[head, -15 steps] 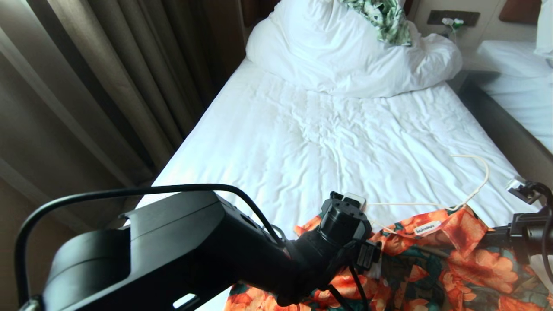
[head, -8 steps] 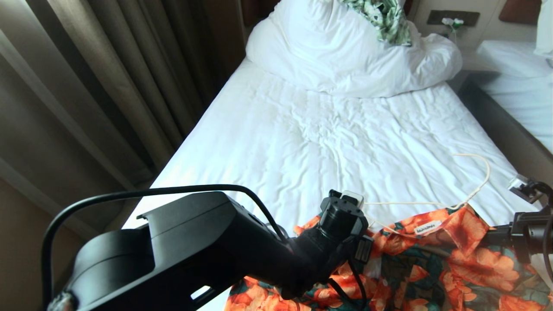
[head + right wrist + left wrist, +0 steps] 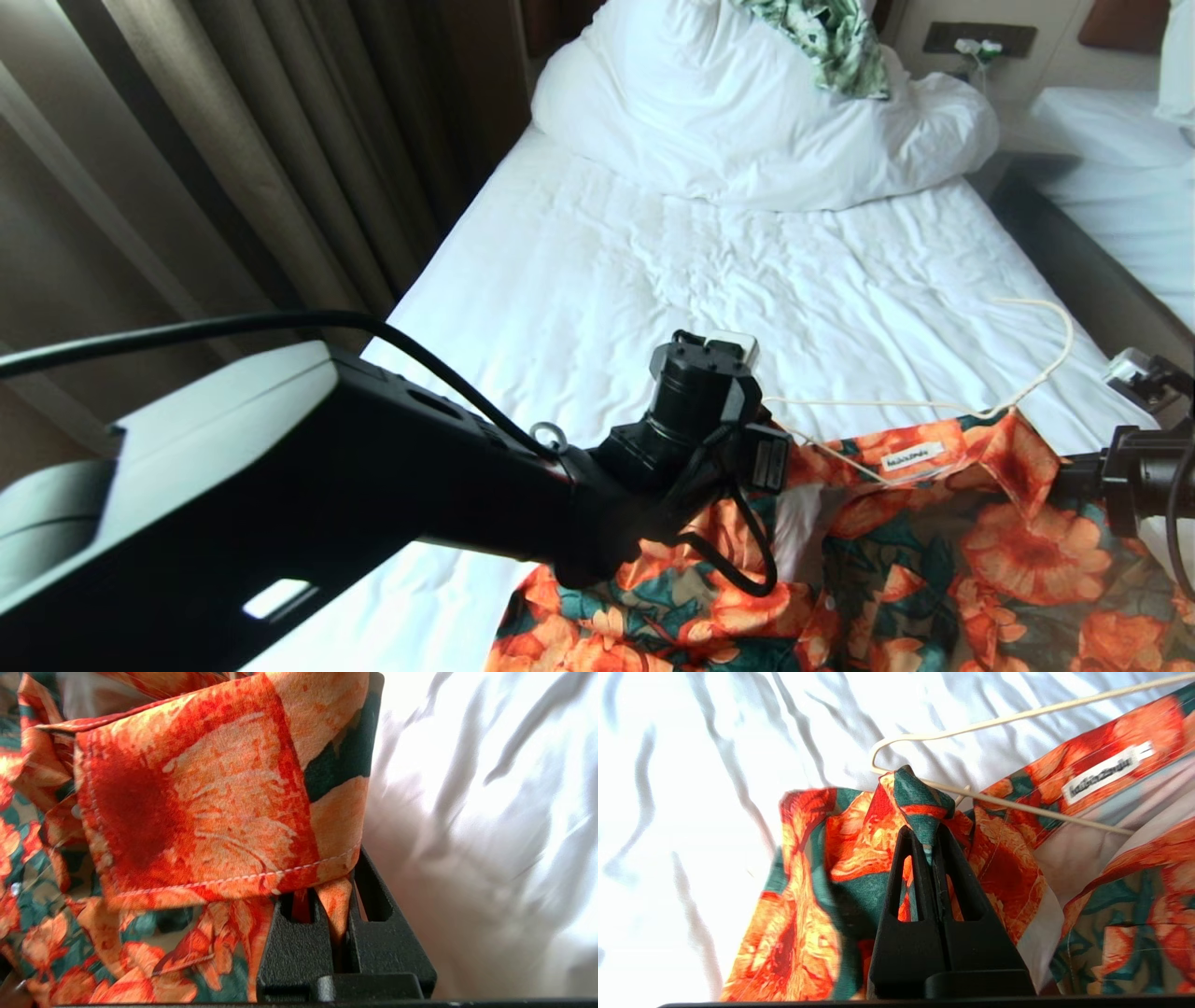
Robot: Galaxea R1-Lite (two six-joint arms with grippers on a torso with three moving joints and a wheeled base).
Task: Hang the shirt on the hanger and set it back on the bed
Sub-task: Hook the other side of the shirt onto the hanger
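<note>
Both end effectors clamp one shirt (image 3: 934,560): left (image 3: 928,847); right (image 3: 337,914); one hanger (image 3: 1027,383).

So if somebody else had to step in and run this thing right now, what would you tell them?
Left tool: shut on a fold of the shirt.
Right tool: shut on the shirt's other collar edge.
The hanger lies on the bed, one end under the collar, hook out on the sheet.
Done: both sides gripped.
Left: work the shirt over the hanger's shoulders, then lay it down.

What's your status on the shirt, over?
Left gripper shut on the shirt. Right gripper shut on it too. Hanger part inside the neck, hook out. Nothing in the way.
</note>
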